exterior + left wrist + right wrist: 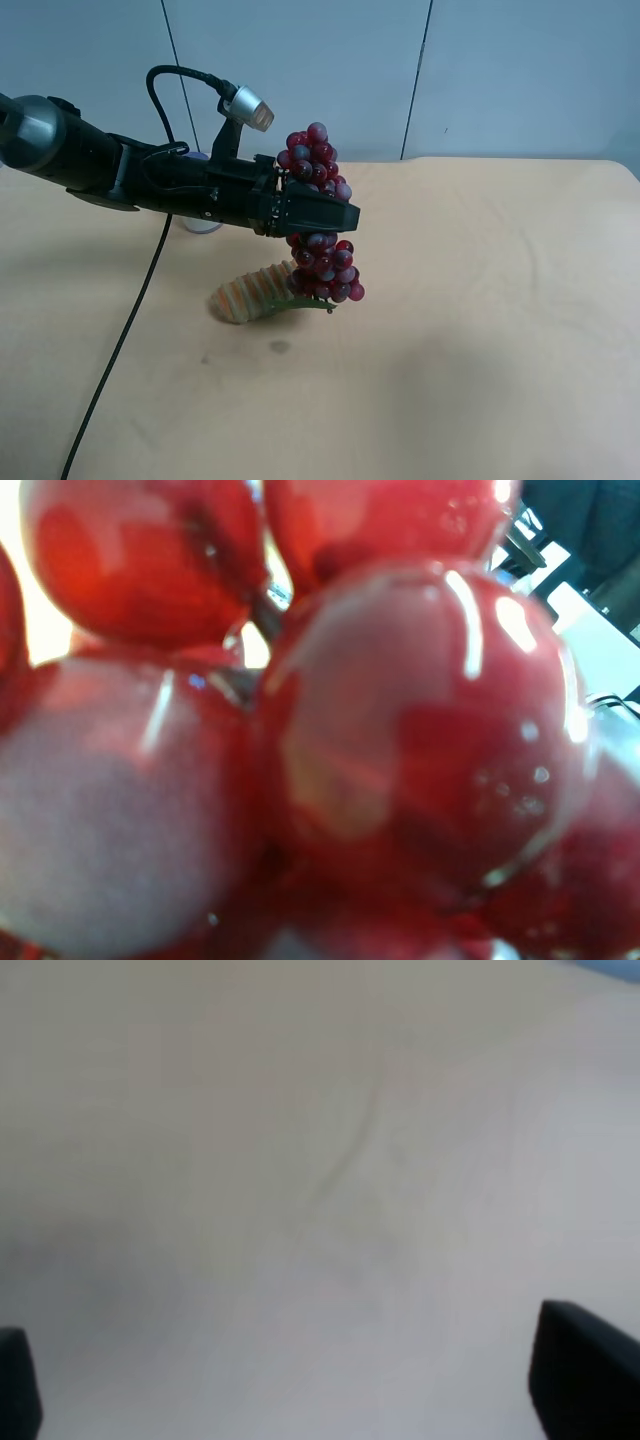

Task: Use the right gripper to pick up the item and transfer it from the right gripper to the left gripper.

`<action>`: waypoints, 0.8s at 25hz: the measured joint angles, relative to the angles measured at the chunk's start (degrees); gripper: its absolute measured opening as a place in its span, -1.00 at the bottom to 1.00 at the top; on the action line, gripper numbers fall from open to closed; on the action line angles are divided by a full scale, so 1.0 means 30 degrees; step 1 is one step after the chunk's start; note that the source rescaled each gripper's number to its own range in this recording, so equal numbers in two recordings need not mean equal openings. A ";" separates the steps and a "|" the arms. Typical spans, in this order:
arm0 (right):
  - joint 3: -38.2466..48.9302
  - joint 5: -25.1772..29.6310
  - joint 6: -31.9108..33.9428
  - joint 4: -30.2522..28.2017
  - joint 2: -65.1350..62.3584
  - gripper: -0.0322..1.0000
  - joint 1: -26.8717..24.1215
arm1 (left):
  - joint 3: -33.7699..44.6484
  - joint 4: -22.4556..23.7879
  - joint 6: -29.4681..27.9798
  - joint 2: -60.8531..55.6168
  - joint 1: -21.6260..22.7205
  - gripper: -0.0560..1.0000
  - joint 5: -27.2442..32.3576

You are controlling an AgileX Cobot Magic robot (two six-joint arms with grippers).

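Presently the grapes [325,262] are gripped mid-length by the left gripper [335,213], long axis vertical with leaf [305,303] lowest; the right gripper [300,1385] is seen open, empty.

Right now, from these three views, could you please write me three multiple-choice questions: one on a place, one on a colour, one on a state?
1. Where is the grape bunch?
A. lying on the floor
B. in the air, in the left gripper
C. inside a box

2. Which colours has the ribbed loaf on the table?
A. orange and tan
B. blue and white
C. black

3. How is the right gripper?
A. open and empty
B. shut on a grape
C. shut on a cable

Answers:
1 B, the claw clamps the bunch's middle above the table.
2 A, its ribs show orange with tan.
3 A, its wrist view shows fingertips far apart with only table between.
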 joint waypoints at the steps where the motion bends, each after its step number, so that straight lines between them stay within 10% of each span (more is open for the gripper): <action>1: 0.0429 0.0000 0.0000 -0.0116 -0.0396 0.87 0.0000 | 0.0000 0.0000 -0.0017 0.0000 0.0000 -0.78 0.0015; 20: 0.4614 -0.2770 -0.2221 0.4848 -0.1514 0.87 0.0000 | 0.0000 0.0000 -0.1027 0.0000 0.0000 -0.79 0.0015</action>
